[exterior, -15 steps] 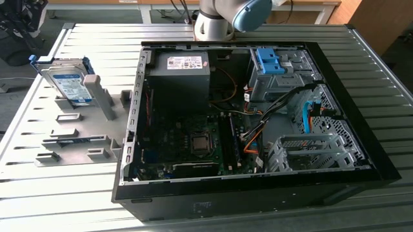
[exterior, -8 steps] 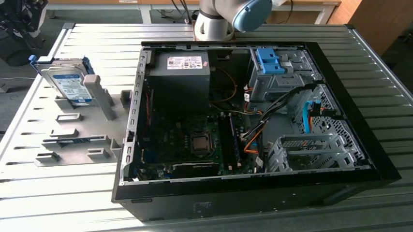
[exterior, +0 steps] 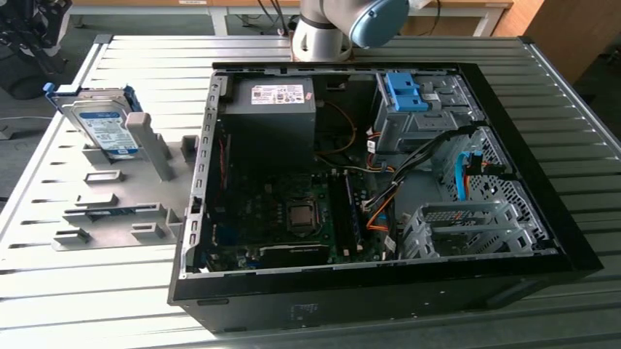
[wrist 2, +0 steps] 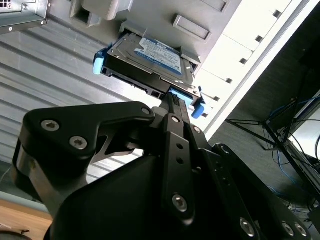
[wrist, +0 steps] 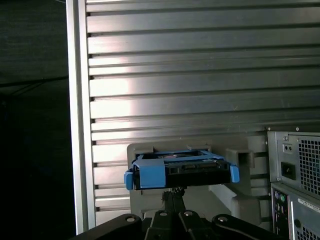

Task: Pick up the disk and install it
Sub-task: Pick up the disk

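The disk (exterior: pixel 102 123) is parked on edge, leaning back in a grey holder (exterior: pixel 155 156) on the slatted metal surface (exterior: pixel 97 291), on the exterior view's left of the open computer case (exterior: pixel 543 218). Its white-and-blue label faces up and out, and the blue frame wraps its edges. It's not in the case.

Over to the wrist cameras. In the second wrist view the tool (wrist 2: pixel 171 100) points toward the near edge of the disk (wrist 2: pixel 155 55), and its black fingers look pressed together with nothing between them. The first wrist view has the same line-up: the tool (wrist: pixel 172 191) sits just below the blue-framed end of the disk (wrist: pixel 182 167). Whether the tip touches the disk, I can't tell.

Inside the case there's a grey box with a white sticker (exterior: pixel 272 109) and a blue bracket (exterior: pixel 406 91) on the drive cage. The arm (exterior: pixel 335 29) rises behind the case.
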Robot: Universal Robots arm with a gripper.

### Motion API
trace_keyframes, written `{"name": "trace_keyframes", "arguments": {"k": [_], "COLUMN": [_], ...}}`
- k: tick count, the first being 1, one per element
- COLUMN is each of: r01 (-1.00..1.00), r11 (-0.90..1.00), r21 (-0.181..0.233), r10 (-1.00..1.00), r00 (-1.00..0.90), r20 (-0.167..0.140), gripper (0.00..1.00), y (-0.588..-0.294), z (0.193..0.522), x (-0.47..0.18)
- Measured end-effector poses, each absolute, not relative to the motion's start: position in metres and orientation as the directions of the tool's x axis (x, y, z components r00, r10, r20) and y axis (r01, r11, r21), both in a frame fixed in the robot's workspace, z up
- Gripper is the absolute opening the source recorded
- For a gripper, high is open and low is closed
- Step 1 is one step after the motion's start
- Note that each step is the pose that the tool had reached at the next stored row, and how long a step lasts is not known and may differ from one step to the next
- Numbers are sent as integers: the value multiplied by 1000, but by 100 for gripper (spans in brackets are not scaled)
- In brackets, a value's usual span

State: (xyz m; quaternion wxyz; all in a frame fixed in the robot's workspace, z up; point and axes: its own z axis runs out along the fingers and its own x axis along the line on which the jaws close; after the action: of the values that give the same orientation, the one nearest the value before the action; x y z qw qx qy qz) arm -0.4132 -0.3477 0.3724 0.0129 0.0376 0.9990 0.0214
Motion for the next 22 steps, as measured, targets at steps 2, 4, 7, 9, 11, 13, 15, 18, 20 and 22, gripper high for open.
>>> {"name": "trace_keyframes", "arguments": {"k": [2, 4, 7, 9, 11, 13, 15, 18, 20, 22], "r01": [60, 26, -30, -64, -80, -83, -83, -84, -86, -88], "r11": [997, 999, 999, 997, 996, 996, 996, 996, 995, 995], "r21": [44, 44, 44, 44, 44, 44, 44, 44, 44, 44], "r10": [61, 27, -29, -63, -79, -82, -82, -83, -85, -87], "r00": [-998, -999, -999, -998, -997, -996, -996, -996, -996, -996], "r20": [-24, -24, -24, -24, -24, -24, -24, -24, -24, -24], "gripper": [11, 11, 11, 11, 11, 11, 11, 11, 11, 11], "y": [-348, -348, -348, -348, -348, -348, -348, -348, -348, -348], "z": [372, 372, 372, 372, 372, 372, 372, 372, 372, 372], "x": [-413, -413, -413, -413, -413, -413, -413, -413, -413, -413]}}
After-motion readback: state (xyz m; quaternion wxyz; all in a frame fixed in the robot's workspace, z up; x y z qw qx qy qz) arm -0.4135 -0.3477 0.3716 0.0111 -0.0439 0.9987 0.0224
